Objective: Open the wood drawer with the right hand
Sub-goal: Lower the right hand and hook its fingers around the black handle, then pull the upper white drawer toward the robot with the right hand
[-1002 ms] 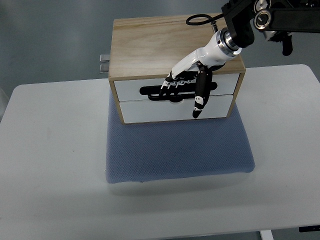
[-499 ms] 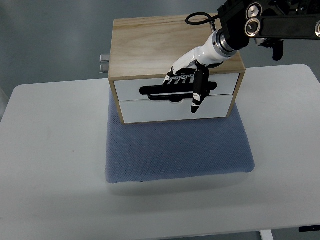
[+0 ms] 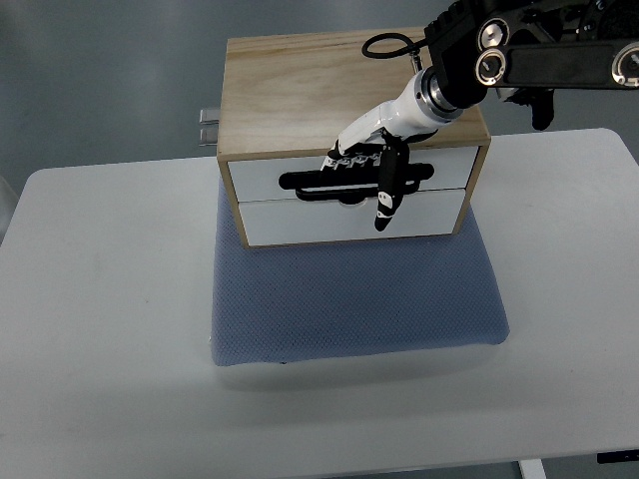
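Evidently the right hand [image 3: 367, 165] had edged left, fingers [image 3: 349, 160] now hooked over the upper drawer's handle [image 3: 310, 181]; drawer [image 3: 262, 177] remained closed.

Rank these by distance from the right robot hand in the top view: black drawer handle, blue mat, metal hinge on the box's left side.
1. Black drawer handle, under the right robot hand.
2. Blue mat, below the box.
3. Metal hinge, far left.
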